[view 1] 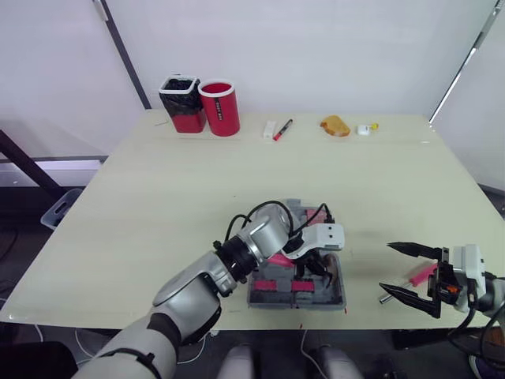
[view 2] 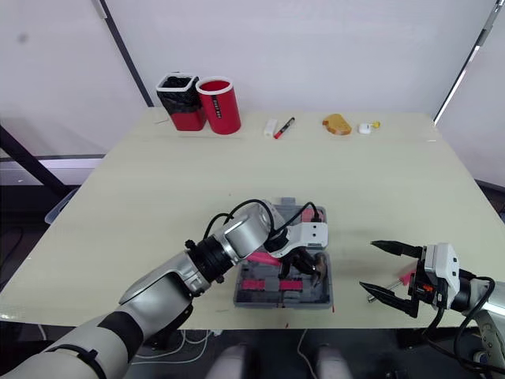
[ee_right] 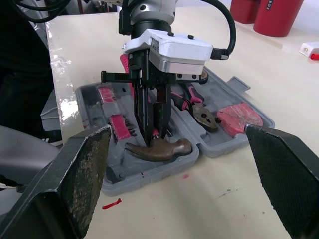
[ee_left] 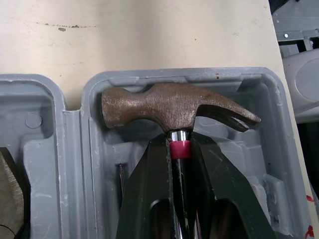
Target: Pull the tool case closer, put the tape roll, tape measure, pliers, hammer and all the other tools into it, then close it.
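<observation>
The grey tool case (view 1: 341, 297) lies open near the table's front edge. In the case, my left gripper (ee_left: 179, 143) is shut on the shaft of the hammer (ee_left: 174, 107), just under its rusty brown head. The head sits in a moulded recess at the case's right end. Pink-handled pliers (ee_right: 197, 107) and a flat pink tool (ee_right: 238, 117) rest in the case's far half, and pink bit holders (ee_right: 117, 127) in its near half. To the right of the case, my right gripper (view 1: 387, 267) is open, with a pink-handled screwdriver (view 1: 419, 275) on the table just behind its fingers.
At the table's far side stand a red cup (view 1: 220, 108) and a black-lined bin (view 1: 180, 103). A red marker (view 1: 282, 129), a white item (view 1: 270, 129), an orange object (view 1: 334, 125) and a small white piece (view 1: 364, 129) also lie there.
</observation>
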Available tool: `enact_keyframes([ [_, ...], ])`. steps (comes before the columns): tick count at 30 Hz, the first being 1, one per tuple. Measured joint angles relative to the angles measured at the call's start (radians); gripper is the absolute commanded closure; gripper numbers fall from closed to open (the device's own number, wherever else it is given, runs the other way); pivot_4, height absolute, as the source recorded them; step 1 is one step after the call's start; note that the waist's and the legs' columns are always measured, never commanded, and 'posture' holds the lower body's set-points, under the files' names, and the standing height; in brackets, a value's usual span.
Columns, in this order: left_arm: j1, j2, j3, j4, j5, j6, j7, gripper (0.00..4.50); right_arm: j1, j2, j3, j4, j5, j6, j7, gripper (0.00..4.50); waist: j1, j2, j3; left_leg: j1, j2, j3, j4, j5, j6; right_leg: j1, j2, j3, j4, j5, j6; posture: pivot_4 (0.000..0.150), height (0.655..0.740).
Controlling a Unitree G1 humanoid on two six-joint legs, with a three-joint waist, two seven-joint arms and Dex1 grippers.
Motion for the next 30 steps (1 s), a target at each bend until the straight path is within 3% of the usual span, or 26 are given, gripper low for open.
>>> enact_keyframes([
  [12, 0.003, -0.002, -0.008, -0.003, 0.021, 0.005, -0.013, 4.44, 0.005, 0.0, 0.0, 0.0, -0.007, -0.019, -0.01, 0.0, 0.0, 0.0, 0.0, 0.0, 0.0, 0.0, 0.0, 0.0, 0.0, 0.0, 0.0, 0.0, 0.0, 0.0, 0.0, 0.15, 0.74],
  [14, 0.004, -0.002, -0.008, -0.005, 0.023, 0.005, -0.011, 3.42, 0.005, 0.0, 0.0, 0.0, -0.007, -0.02, -0.011, 0.0, 0.0, 0.0, 0.0, 0.0, 0.0, 0.0, 0.0, 0.0, 0.0, 0.0, 0.0, 0.0, 0.0, 0.0, 0.0, 0.15, 0.74],
  [17, 0.012, -0.009, -0.014, -0.015, 0.02, 0.005, -0.024, 2.33, 0.008, 0.0, 0.0, 0.0, -0.007, -0.022, -0.011, 0.0, -0.001, 0.0, 0.0, 0.0, 0.0, 0.0, 0.001, 0.0, 0.0, 0.0, 0.0, 0.0, 0.0, 0.0, 0.0, 0.15, 0.74],
  [30, 0.014, 0.004, -0.014, -0.059, 0.018, 0.039, -0.021, 2.33, 0.009, 0.0, 0.001, 0.002, -0.011, -0.025, -0.011, 0.0, -0.003, 0.001, 0.0, -0.001, -0.001, -0.002, 0.002, 0.0, 0.0, 0.001, 0.0, 0.001, 0.001, 0.0, 0.001, 0.15, 0.74],
])
